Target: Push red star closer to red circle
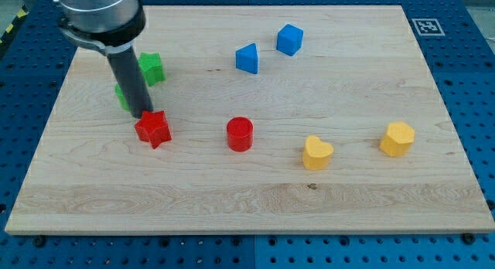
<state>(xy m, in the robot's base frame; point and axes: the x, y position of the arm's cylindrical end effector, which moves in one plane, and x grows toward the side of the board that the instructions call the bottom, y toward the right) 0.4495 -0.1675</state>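
Observation:
The red star [153, 129] lies on the wooden board at the view's left of centre. The red circle [240, 134], a short cylinder, stands about a hundred pixels to the star's right, at nearly the same height in the view. My tip [143, 114] is at the star's upper left edge, touching or almost touching it. The dark rod rises from there up to the arm at the view's top left.
A green star [151, 69] sits just right of the rod, and another green block [122, 95] is partly hidden behind it. A blue triangle-like block [247, 59] and a blue cube [290, 39] are at top centre. A yellow heart [317, 153] and a yellow hexagon-like block [397, 138] are at the right.

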